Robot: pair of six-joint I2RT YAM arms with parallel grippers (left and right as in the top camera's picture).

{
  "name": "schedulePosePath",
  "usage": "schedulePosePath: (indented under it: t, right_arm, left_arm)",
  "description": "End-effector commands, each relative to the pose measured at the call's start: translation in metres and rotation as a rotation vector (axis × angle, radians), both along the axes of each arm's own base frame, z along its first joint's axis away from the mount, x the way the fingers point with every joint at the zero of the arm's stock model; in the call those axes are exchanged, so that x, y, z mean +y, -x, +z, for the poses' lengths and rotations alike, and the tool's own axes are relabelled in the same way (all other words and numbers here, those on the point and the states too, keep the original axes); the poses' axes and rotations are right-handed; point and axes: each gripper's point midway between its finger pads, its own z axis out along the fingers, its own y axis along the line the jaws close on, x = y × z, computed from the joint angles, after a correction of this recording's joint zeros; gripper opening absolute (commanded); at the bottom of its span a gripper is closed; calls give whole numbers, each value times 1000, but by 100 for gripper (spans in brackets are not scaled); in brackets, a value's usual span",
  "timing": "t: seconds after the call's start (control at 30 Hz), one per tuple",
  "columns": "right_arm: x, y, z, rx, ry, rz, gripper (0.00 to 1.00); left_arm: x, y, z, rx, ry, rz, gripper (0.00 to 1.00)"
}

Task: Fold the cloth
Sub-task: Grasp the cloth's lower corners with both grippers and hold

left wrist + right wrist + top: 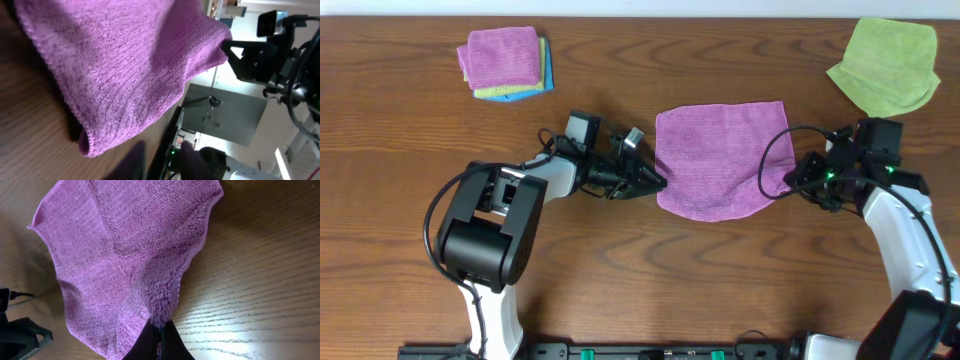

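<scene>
Wood-grain table (620, 280) shows in every view. On it, the right gripper (160, 329) has its jaws pinched tight on the right edge of the cloth (720, 160), which bunches into a ridge there. The left gripper (658, 182) sits at the cloth's left edge, but purple pile crowds its camera, so whether its jaws are gripping cannot be told. The cloth lies mid-table, mostly spread. A stack of folded cloths (505, 62) rests far left, and a lime-green cloth (885, 65) far right.

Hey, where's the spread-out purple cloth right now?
In the overhead view the cloth lies mid-frame, between the left claw at its left edge and the right claw, which pinches its right edge.
</scene>
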Motion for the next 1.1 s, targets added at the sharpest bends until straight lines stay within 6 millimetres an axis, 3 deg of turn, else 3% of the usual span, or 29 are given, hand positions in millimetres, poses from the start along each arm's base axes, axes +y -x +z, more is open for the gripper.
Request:
schedulePosePath:
  t: [0.0, 0.27, 0.63, 0.8, 1.07]
  right_arm:
    - [-5, -3, 2, -14, 18, 5, 2]
    - [-6, -4, 2, -18, 30, 14, 2]
    - [-4, -3, 2, -24, 33, 43, 2]
    - [-1, 0, 2, -18, 17, 58, 1]
    - [1, 4, 1, -3, 10, 59, 2]
  left_arm:
    - [10, -5, 7, -79, 54, -20, 39]
    - [20, 0, -12, -183, -21, -45, 51]
    - [29, -17, -46, -332, -242, -14, 52]
    - [18, -27, -47, -419, -261, -10, 52]
    - [6, -20, -52, -427, -250, -41, 52]
